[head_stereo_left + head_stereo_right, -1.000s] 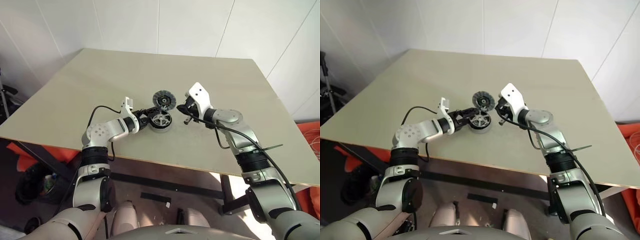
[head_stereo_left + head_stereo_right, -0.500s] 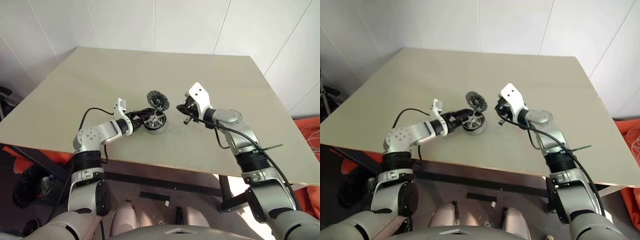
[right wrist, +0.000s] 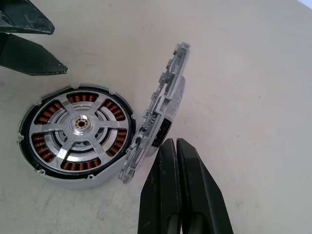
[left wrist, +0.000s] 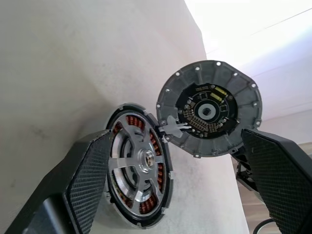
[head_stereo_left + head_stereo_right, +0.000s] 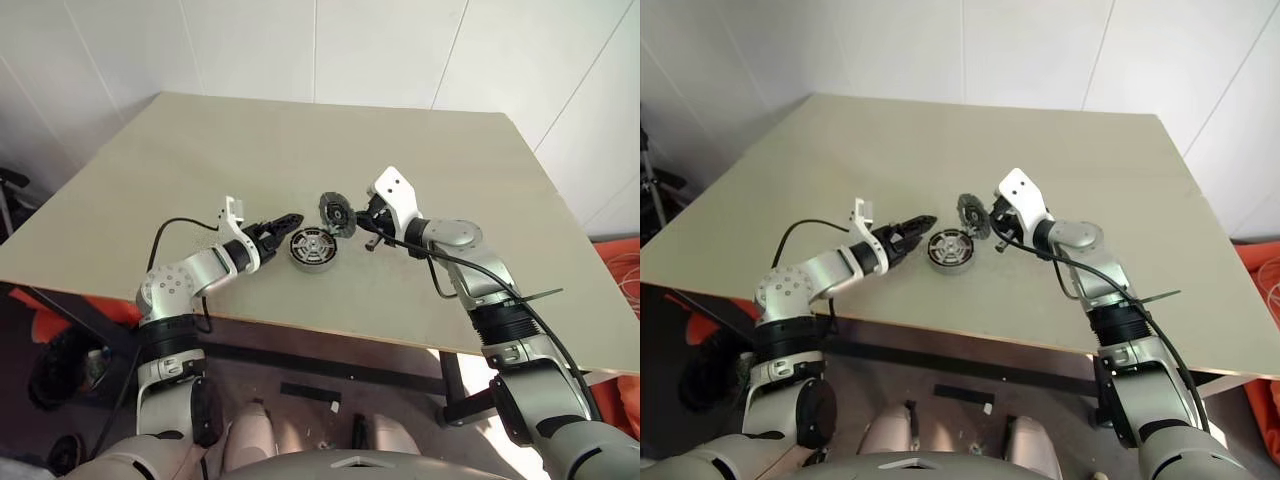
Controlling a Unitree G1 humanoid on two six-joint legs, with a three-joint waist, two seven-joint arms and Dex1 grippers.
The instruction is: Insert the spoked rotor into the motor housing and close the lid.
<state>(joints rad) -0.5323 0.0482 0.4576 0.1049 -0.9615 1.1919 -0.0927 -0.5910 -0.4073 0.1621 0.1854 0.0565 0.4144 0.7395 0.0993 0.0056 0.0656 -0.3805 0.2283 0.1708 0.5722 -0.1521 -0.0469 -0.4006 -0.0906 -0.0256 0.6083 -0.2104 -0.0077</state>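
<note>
The motor housing (image 3: pixel 29 146) lies flat on the table with the spoked rotor (image 3: pixel 80 126) seated inside it over the copper windings. The lid (image 3: pixel 165 97) stands tilted on its edge, its lower rim against the housing's side. Its ribbed face with the dark centre (image 4: pixel 209 107) is turned toward the housing. My right gripper (image 3: pixel 174 142) is shut, its tips right at the lid's back and apparently touching it. My left gripper (image 5: pixel 283 224) is open and empty, a short way left of the housing (image 5: pixel 312 250) and clear of it.
The parts sit near the middle of a bare beige table (image 5: pixel 200 150) whose front edge (image 5: pixel 300 325) is close to my arms. White walls stand behind it. An orange object (image 5: pixel 620 255) lies on the floor at the right.
My left gripper has let go of the housing and drawn back to the left. The lid now stands more upright by the right gripper. The right arm has not moved.
</note>
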